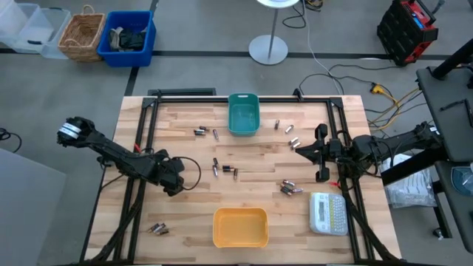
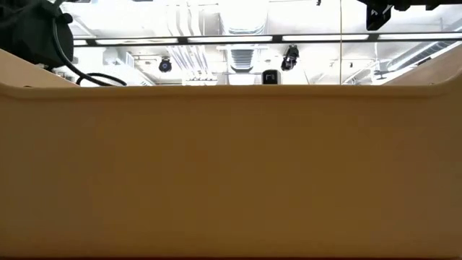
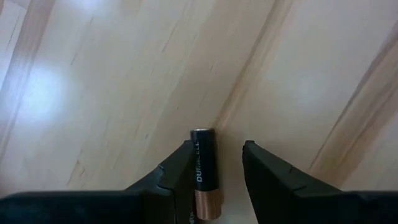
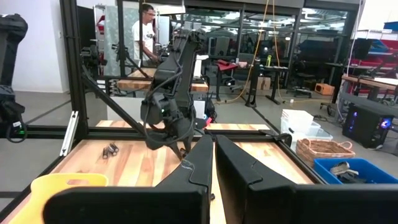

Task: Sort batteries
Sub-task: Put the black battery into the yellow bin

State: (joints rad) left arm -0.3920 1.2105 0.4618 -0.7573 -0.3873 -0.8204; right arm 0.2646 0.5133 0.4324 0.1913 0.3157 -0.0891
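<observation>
Many small batteries lie scattered on the wooden table, among them a pair (image 1: 222, 169) at the middle and a cluster (image 1: 288, 187) to the right. My left gripper (image 1: 176, 185) is low over the table's left half, open, with a black and copper battery (image 3: 204, 168) between its fingers. My right gripper (image 1: 295, 147) hovers over the right half, shut with nothing in it (image 4: 213, 140), beside two batteries (image 1: 293, 140). The low view shows mostly the yellow bin's wall. My left gripper has the battery lying along the inner side of one finger (image 3: 179, 171), its dark end (image 3: 203, 134) reaching past the fingertips. The other finger (image 3: 264, 177) stands apart from it with a clear gap. The fingers run along the battery, close over the wood.
A teal bin (image 1: 244, 114) stands at the far middle, a yellow bin (image 1: 240, 227) at the near middle. A white label-maker (image 1: 329, 213) lies near right. More batteries lie near left (image 1: 157, 229) and beside the teal bin (image 1: 199, 131). A person stands in the room beyond.
</observation>
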